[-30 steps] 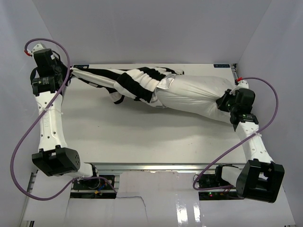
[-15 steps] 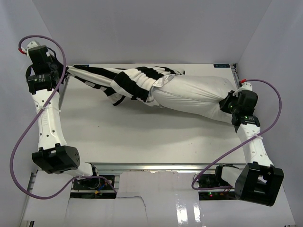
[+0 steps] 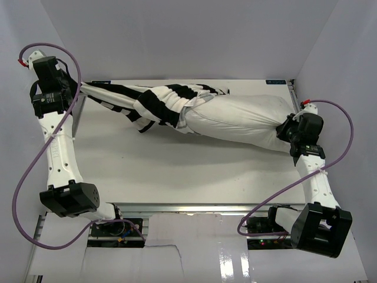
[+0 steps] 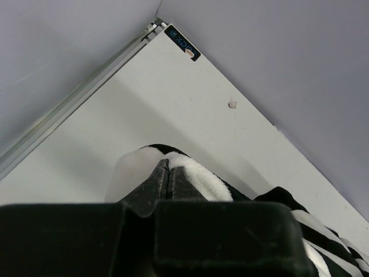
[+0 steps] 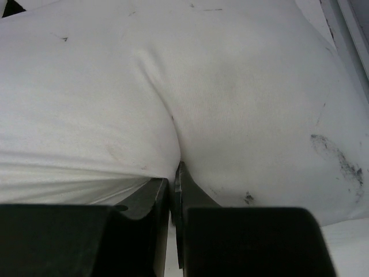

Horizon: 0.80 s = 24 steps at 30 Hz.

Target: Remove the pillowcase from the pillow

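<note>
In pillowcase (image 3: 154, 100), pillow (image 3: 241, 118) end.

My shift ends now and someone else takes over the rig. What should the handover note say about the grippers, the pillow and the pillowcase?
Left gripper: shut on one end of the pillowcase, near the far left corner of the table.
Right gripper: shut on a pinch of the pillow at its right end.
Done: pillowcase stretched out leftward, most of the pillow bare.
Left: pillowcase is bunched around the pillow's left end; probably pull the two further apart until it slips free.
</note>
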{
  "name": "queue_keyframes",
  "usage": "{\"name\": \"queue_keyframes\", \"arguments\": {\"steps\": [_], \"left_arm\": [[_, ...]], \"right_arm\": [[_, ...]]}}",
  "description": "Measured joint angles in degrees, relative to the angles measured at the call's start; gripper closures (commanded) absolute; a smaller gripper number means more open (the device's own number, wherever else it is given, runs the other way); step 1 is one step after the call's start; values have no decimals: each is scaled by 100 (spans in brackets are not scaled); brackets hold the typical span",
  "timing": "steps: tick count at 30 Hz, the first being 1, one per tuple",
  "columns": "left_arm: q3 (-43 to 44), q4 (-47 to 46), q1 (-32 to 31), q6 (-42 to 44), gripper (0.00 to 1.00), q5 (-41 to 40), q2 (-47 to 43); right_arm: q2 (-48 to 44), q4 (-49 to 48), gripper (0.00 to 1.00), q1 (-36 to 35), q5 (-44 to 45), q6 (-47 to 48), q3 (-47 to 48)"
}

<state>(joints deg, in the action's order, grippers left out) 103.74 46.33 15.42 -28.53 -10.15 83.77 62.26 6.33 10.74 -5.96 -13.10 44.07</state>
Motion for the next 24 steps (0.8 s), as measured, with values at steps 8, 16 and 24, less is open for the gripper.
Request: {"name": "queue_keyframes", "arguments": {"steps": [8,16,24], "left_arm": [[146,-391,328,160,100,-752,-140],[-168,-1246,654,133,100,-1023,-435],[-1325,-1906,479,-107,100,568,-387]], "right_arm": [[-31,81,92,293,597,48,-87],[-31,114,92,542,1078,278,-275],[203,-1049,92,468,-1086,455,-509]]}}
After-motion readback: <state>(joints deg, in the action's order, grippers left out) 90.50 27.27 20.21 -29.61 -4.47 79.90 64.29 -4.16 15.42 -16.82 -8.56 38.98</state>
